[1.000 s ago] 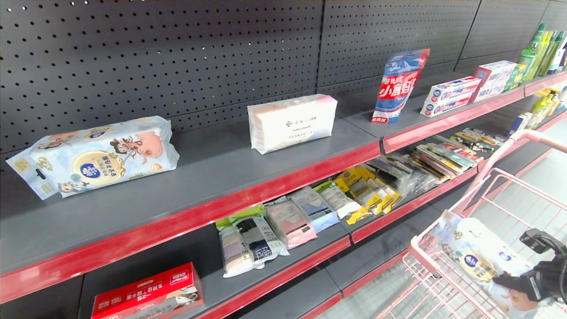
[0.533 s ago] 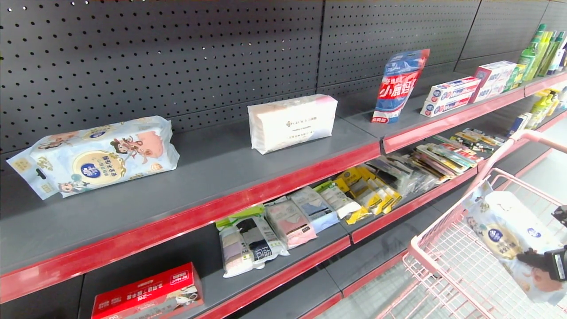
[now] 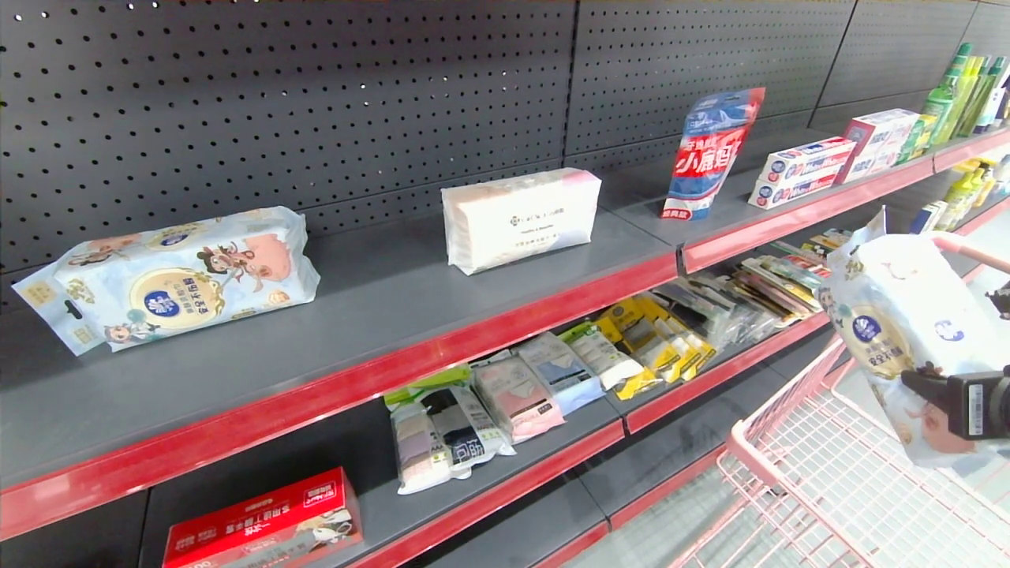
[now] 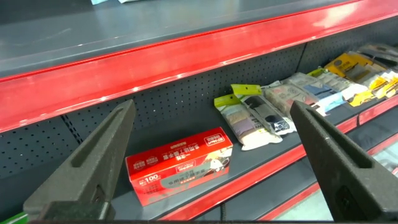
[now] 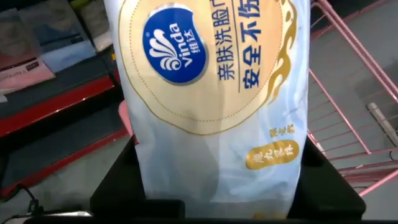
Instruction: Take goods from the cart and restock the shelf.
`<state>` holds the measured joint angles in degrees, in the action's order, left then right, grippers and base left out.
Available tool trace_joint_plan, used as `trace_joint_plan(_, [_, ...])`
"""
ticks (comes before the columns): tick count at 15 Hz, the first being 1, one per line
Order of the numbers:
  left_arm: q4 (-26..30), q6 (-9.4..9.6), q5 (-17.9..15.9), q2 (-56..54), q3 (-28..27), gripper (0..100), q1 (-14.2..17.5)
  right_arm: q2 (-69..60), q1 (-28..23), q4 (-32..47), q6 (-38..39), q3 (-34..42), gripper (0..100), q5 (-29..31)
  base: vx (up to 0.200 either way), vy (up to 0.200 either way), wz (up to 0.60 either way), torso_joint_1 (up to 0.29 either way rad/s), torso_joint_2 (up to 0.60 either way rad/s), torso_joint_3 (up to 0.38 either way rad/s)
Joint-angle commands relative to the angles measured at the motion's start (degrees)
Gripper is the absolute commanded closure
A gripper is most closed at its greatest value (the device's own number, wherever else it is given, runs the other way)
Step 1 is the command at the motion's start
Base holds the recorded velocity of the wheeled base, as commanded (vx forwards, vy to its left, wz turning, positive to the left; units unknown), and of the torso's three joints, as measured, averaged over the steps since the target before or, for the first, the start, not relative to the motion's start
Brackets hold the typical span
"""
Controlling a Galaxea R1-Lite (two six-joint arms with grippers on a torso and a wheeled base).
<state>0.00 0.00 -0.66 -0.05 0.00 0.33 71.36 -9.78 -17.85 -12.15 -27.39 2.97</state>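
Right tool (image 3: pixel 929 384) grips a soft pack of tissues (image 3: pixel 888 315) by its lower half, fingers pressed against both sides, with the pack held upright above the basket of the pink cart (image 3: pixel 738 442) and its top corner higher than the cart's handle. Most of the right arm is cut off at the right edge in the head view. In the right wrist view the black fingers hide the pack's bottom edge, and its upper end runs out of frame.

The cart itself is cropped, with only its near corner and part of its wire floor visible. Left tool (image 4: pixel 212 107) hangs level with its fingers spread wide and nothing between them. It faces a red box (image 4: pixel 180 165) on a lower shelf level, but its position relative to the cart cannot be made out. A matching tissue pack (image 3: pixel 170 276) lies well away from the cart on the upper shelf (image 3: pixel 379 308).
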Motion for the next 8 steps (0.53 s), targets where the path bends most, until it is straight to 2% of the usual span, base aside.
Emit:
trace_joint_plan(1, [0.0,0.0,0.0,0.0,0.0,0,-0.1,-10.1,8.0,0.4,0.7,2.8,100,5.1,0.0,0.0,0.0,0.0,0.0,0.0])
trace_joint_plan(8, [0.0,0.0,0.0,0.0,0.0,0,0.0,-21.0,8.4,0.6,-3.1,5.2,100,5.1,0.0,0.0,0.0,0.0,0.0,0.0])
